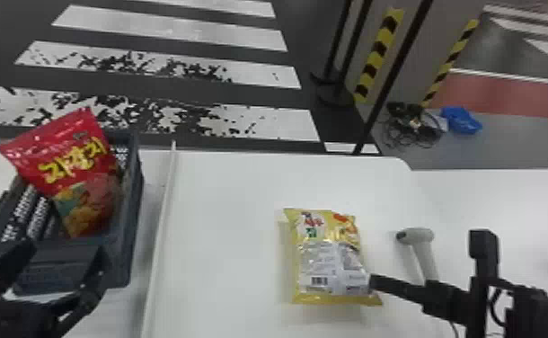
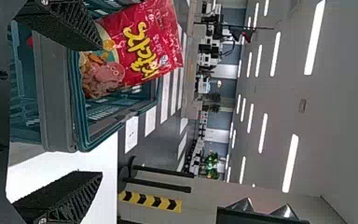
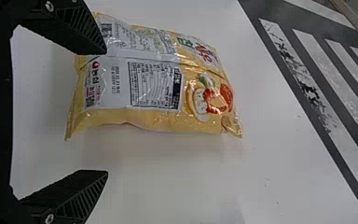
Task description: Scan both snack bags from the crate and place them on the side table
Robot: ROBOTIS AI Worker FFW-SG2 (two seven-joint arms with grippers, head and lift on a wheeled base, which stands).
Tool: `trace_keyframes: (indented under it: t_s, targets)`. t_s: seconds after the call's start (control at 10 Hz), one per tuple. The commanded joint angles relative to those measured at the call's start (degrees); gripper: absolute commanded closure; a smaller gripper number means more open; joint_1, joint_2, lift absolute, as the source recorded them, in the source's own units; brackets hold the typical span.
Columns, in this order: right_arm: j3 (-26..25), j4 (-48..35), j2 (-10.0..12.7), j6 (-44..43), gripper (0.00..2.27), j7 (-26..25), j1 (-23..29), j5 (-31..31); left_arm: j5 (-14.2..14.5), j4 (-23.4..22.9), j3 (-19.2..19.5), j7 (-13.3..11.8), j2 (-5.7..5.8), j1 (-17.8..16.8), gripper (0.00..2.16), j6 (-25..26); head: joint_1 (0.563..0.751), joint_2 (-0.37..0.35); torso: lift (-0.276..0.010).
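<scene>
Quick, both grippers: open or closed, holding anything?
Left gripper: jaws open, empty, at the crate.
Right gripper: jaws open, holding nothing, beside the yellow snack bag.

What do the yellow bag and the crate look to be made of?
Yellow bag: probably thin plastic film, glossy, with bright highlights and creases. Crate: likely rigid molded plastic, rather matte, with slotted walls and a thick, even rim; the look alone can't settle which plastic.

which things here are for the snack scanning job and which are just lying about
For the job:
- red snack bag, in the crate
- yellow snack bag, on the white table
- handheld scanner

Just lying about:
- blue item, on the floor
- tangled cables, beside it
</scene>
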Motion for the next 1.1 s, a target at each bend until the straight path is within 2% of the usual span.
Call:
trace_keyframes:
  t_s: [0.0, 0.2, 0.6, 0.7, 0.8, 0.9, 1.0]
  targets:
    - [1.6, 3.6, -0.6, -0.1, 0.08, 0.9, -1.6, 0.0, 0.0, 0.0, 0.0, 0.0, -0.04, 0.0, 0.04, 0.0, 0.695, -0.208, -0.095]
    - [3.2, 7.3, -1.2, -1.7, 0.08, 1.7, -3.4, 0.2, 0.0, 0.1, 0.0, 0.0, -0.04, 0.0, 0.04, 0.0, 0.695, -0.184, -0.095]
    - [4.7, 9.7, -1.3, -1.9, 0.1, 2.3, -4.4, 0.2, 0.0, 0.2, 0.0, 0.0, -0.22, 0.1, 0.04, -0.2, 0.695, -0.169, -0.095]
    - [5.0, 10.1, -1.3, -1.9, 0.27, 2.4, -4.6, 0.2, 0.1, 0.2, 0.0, 0.0, -0.13, 0.1, 0.04, 0.0, 0.695, -0.165, -0.095]
    - [5.2, 10.3, -1.5, -1.9, 0.73, 3.0, -4.8, 0.5, 0.1, 0.4, 0.0, 0.0, -0.22, 0.1, 0.04, 0.0, 0.695, -0.164, -0.095]
    - [5.3, 10.3, -1.6, -1.9, 1.88, 3.1, -4.8, 0.8, 0.1, 0.4, 0.1, 0.0, -0.22, 0.1, 0.04, -0.2, 0.695, -0.16, -0.095]
    - [4.9, 10.2, -1.7, -1.7, 2.26, 3.1, -4.8, 0.9, 0.1, 0.5, 0.0, 0.0, -0.13, 0.1, 0.04, -0.2, 0.695, -0.16, -0.095]
